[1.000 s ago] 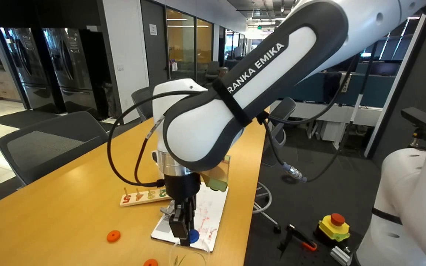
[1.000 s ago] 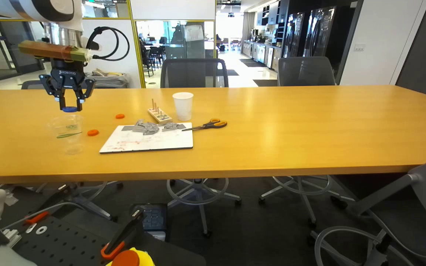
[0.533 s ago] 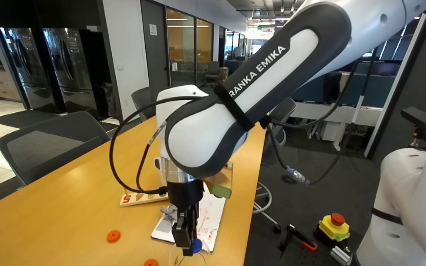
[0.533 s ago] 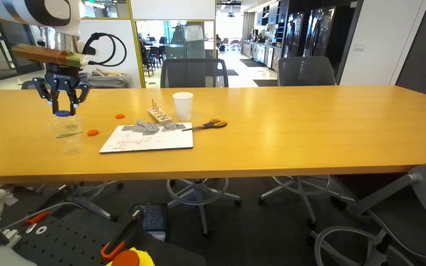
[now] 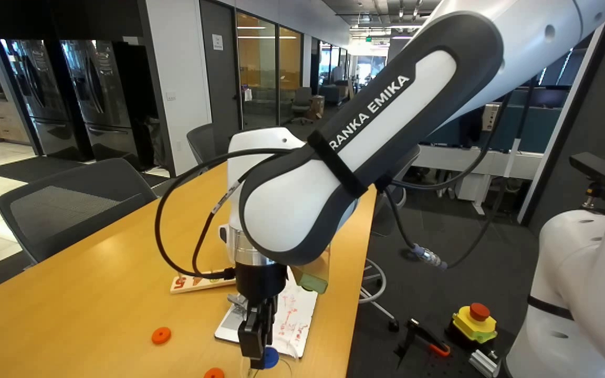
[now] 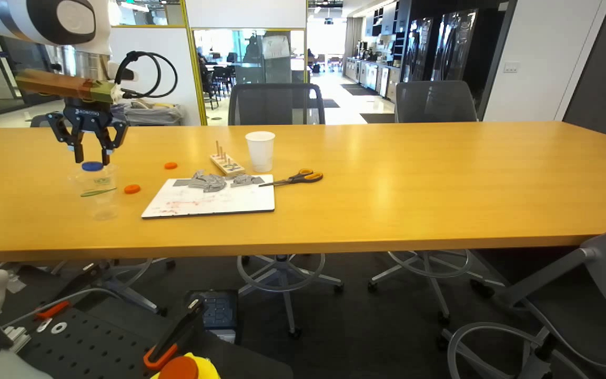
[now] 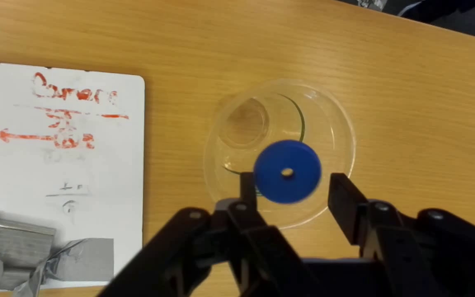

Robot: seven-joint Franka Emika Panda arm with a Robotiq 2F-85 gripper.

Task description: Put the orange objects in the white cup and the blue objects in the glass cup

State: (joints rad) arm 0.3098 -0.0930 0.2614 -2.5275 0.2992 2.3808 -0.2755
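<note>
The blue disc [image 7: 287, 187] is just below my fingertips and over the mouth of the glass cup [image 7: 340, 123]. In an exterior view the blue disc [image 6: 92, 166] is level with the clear cup's [image 6: 99, 184] rim. My gripper [image 7: 293, 179] is open; the disc sits by the left finger with a gap on the right. The gripper also shows above the cup in an exterior view [image 6: 92, 158]. Two orange discs [image 6: 170, 165] [image 6: 132, 189] lie flat on the table, seen in both exterior views. The white cup [image 6: 260, 152] stands upright farther right.
A whiteboard [image 6: 208, 206] with grey taped bundles [image 6: 208, 182] lies beside the glass cup. A peg board with numbers [image 6: 228, 165] is behind it, close to the white cup. Scissors [image 6: 303, 178] lie at its right. The table edge [image 6: 334, 246] runs along the robot's side.
My gripper has come down over the glass cup. Its fingers have opened from the blue disc, and the disc has dropped slightly below the fingertips. The orange discs have not moved.
</note>
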